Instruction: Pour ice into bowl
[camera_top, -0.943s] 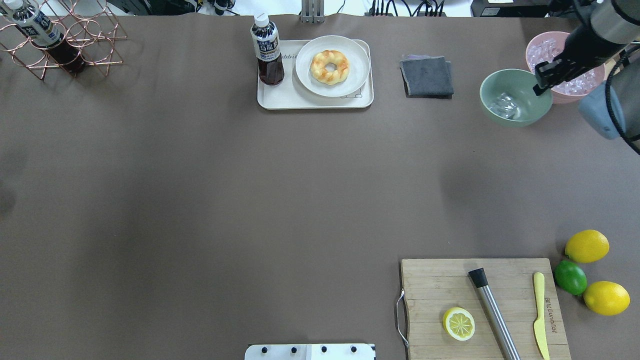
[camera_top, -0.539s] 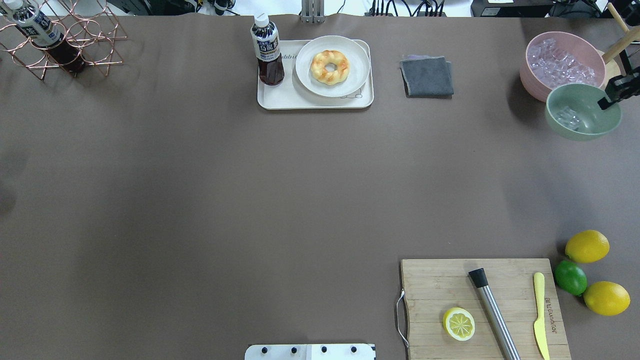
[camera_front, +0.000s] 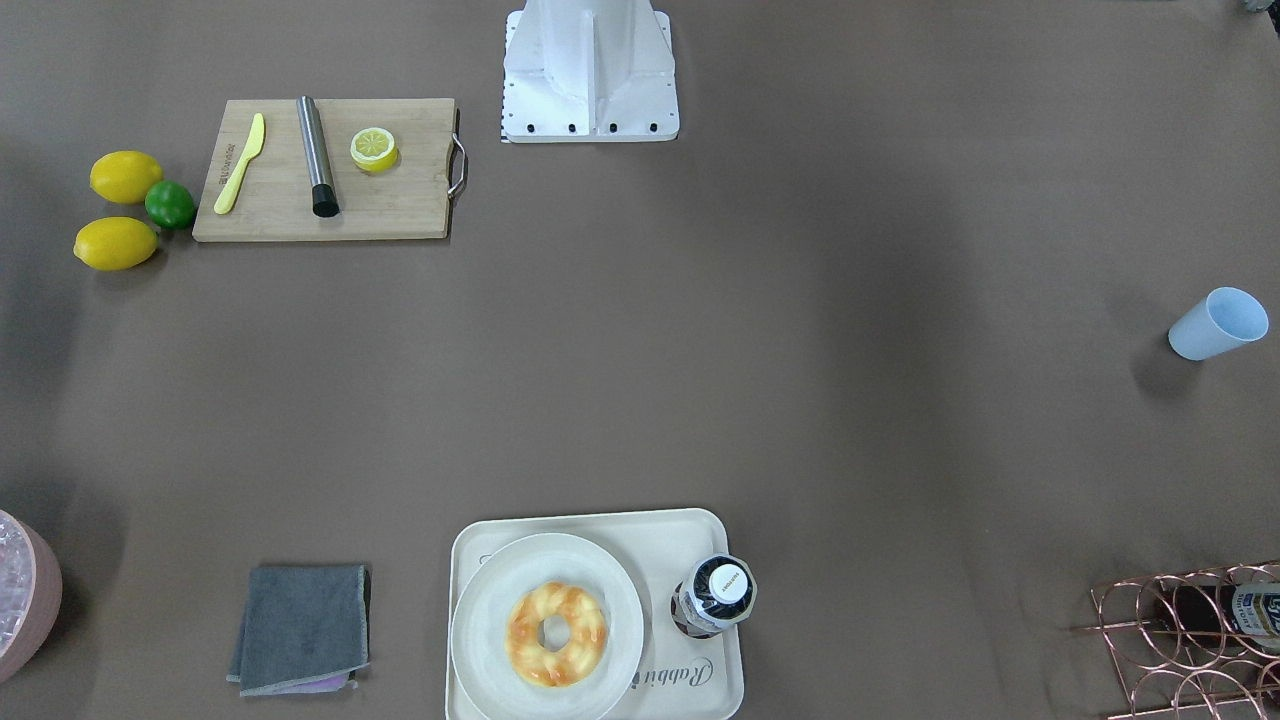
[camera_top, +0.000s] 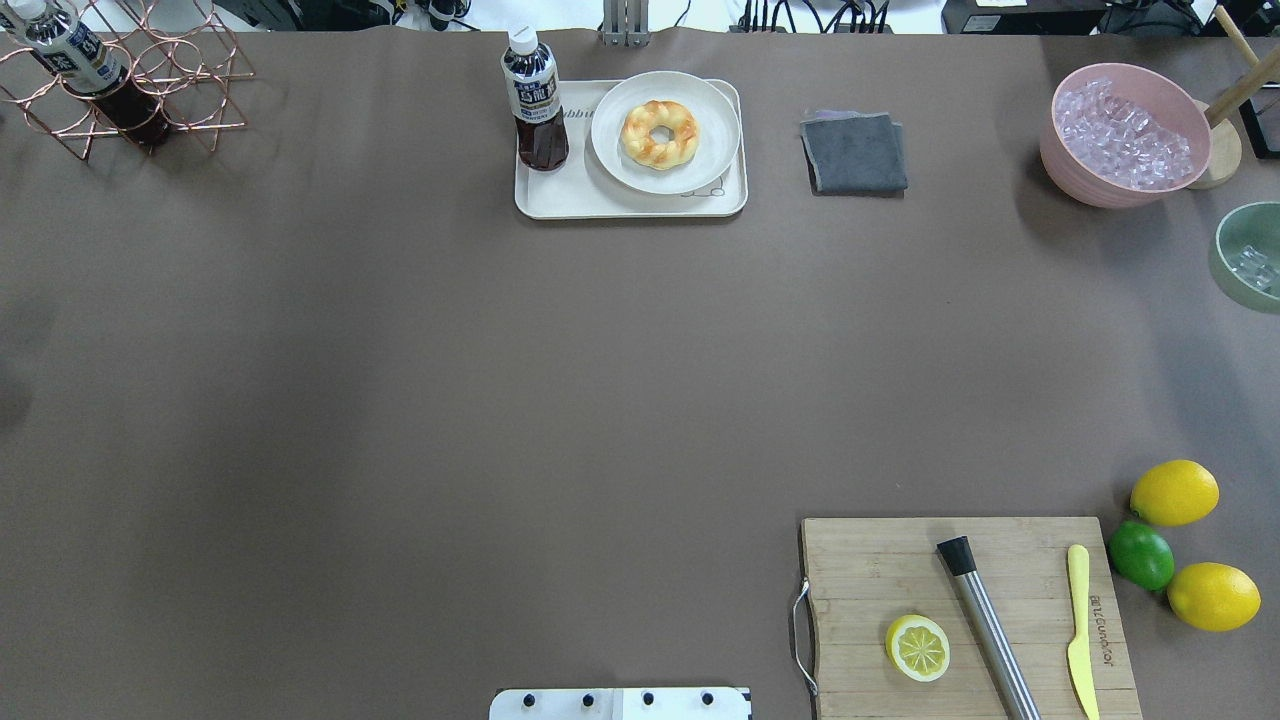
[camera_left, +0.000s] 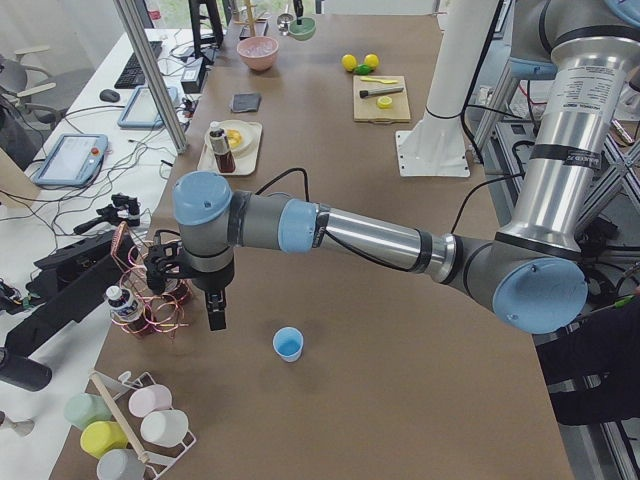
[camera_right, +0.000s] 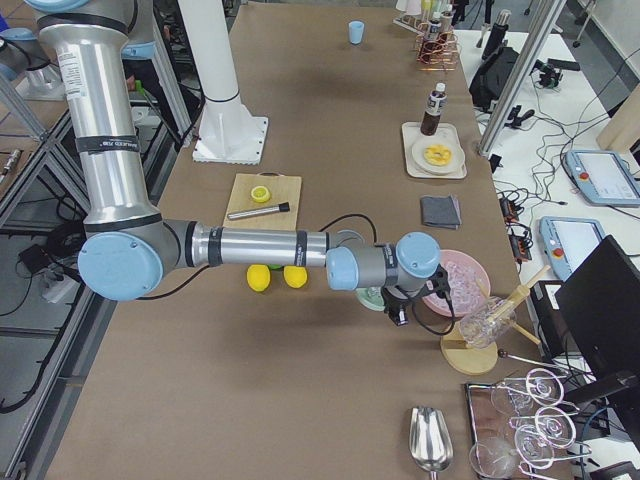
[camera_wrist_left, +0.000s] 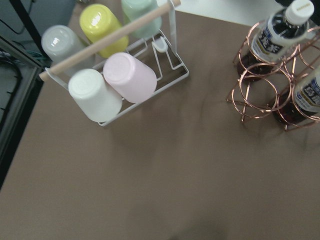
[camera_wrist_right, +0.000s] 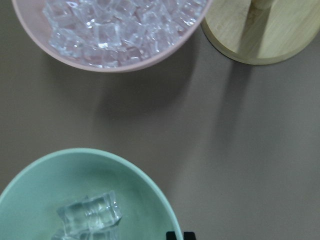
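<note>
Clear ice cubes (camera_wrist_right: 90, 215) in mint-green bowl (camera_wrist_right: 135, 190), 4 o'clock of pink tub (camera_top: 1055, 165); pour seems done. Jaws of left gripper (camera_left: 215, 318): cannot tell, but empty; right gripper (camera_right: 400, 314): closed on rim of mint-green bowl.

1. The cream rectangular plastic tray (camera_front: 700, 530) carries the word "Rabbit" in grey script near one corner; in the front-facing view it reads upside down.
2. The light wooden cutting board (camera_top: 870, 570) has a short line of dark letters printed beside the pale yellow plastic knife (camera_top: 1078, 630); they are too small to read with certainty.
3. The dark tea bottle with a white cap (camera_top: 533, 100) wears a dark label with white East Asian characters, not legible.
4. The bottle in the copper wire rack (camera_wrist_left: 282, 25) has a similar label, which is blurred.
</note>
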